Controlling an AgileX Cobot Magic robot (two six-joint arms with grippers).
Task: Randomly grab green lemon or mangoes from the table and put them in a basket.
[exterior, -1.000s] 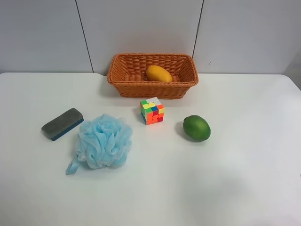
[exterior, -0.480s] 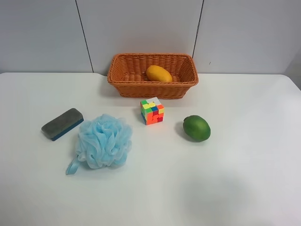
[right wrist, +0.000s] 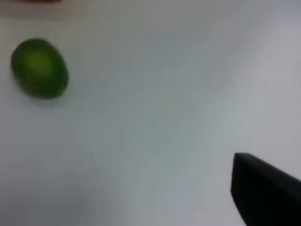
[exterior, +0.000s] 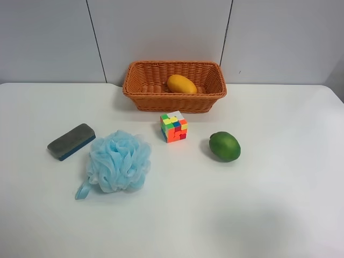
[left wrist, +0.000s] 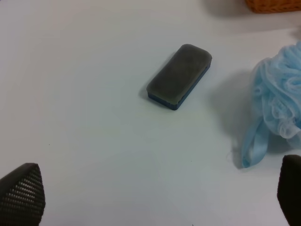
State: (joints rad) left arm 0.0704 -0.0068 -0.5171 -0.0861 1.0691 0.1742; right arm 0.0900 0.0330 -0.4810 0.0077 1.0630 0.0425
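Observation:
The green lemon lies on the white table, in front of and to the right of the orange-brown wicker basket. The mango lies inside the basket. No arm shows in the exterior high view. In the right wrist view the green lemon lies far from the one dark finger that shows, and the table between is bare. My left gripper is open and empty, with one fingertip at each side of the frame, above the table.
A multicoloured puzzle cube stands just in front of the basket. A light-blue bath pouf with a ribbon loop and a grey-and-blue eraser block lie at the view's left. In the left wrist view the eraser and pouf lie beyond the fingers.

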